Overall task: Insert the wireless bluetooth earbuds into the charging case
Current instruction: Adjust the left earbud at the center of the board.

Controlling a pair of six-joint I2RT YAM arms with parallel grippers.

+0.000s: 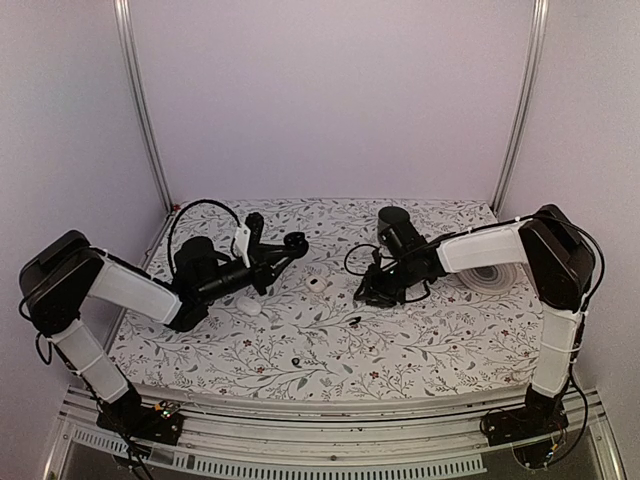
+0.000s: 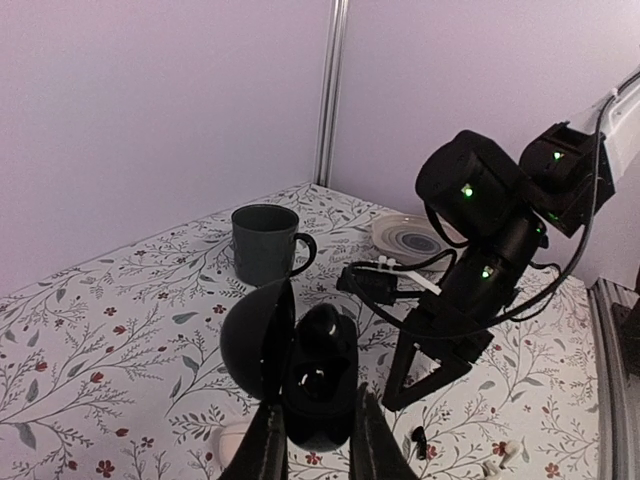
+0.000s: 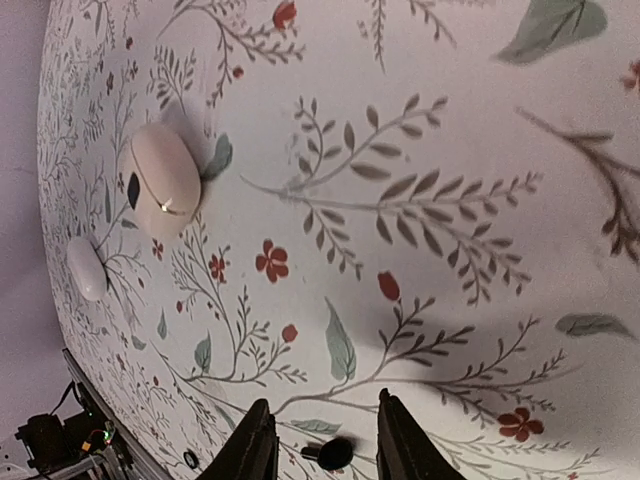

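Note:
My left gripper [image 2: 315,415] is shut on the charging case [image 2: 318,395], a glossy black case held above the table with its lid [image 2: 250,340] swung open to the left. A dark nub [image 2: 328,328] that looks like an earbud sits in the case's far socket, and the near socket shows a shiny hollow. A black earbud [image 3: 331,455] lies on the floral cloth between the fingertips of my right gripper [image 3: 322,425], which stands open just above it without touching. From above, this earbud [image 1: 354,321] lies below my right gripper [image 1: 364,294], and my left gripper [image 1: 290,246] is to the left.
A grey mug [image 2: 264,243] and a striped plate [image 2: 408,238] stand at the back. A white oval case [image 3: 160,180] and a small white piece [image 3: 87,268] lie on the cloth between the arms. A tiny dark ring [image 1: 296,362] lies nearer the front edge.

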